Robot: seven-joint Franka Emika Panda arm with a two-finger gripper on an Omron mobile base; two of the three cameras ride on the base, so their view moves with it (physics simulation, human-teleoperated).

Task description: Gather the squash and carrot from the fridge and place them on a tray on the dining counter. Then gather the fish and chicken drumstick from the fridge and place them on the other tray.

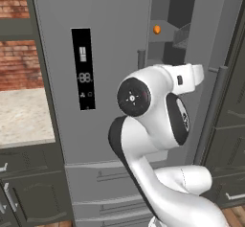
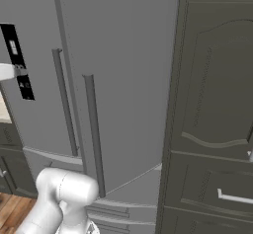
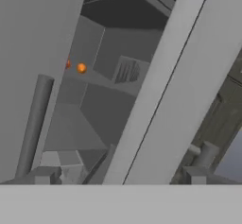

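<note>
I am facing the fridge (image 1: 95, 77), whose right door (image 1: 210, 53) is standing partly open, leaving a narrow gap between it and the shut left door (image 1: 62, 77).

Through that gap in the left base view, a small orange item (image 1: 156, 29) is sitting high up inside the fridge. In the hand view it is showing as a small orange blob (image 3: 81, 68) with a second orange speck just beside it at the edge of the left door. It is too small and blurred for me to tell whether it is the carrot, which way it is pointing, or where its long axis is lying. I cannot make out the squash, fish or drumstick; the interior is reading as dark grey panels and a ribbed grey bin (image 3: 126, 71).

The edge of the right door is cutting diagonally across the hand view and hiding most of the interior. The left door's handle (image 3: 33, 124) is rising at the left.

My arm (image 1: 153, 106) is bending at the elbow in front of the fridge, with the forearm reaching forward and right toward the gap.

My claw (image 3: 120, 176) is standing wide open, its tips at the bottom corners of the hand view, gripping nothing.
</note>
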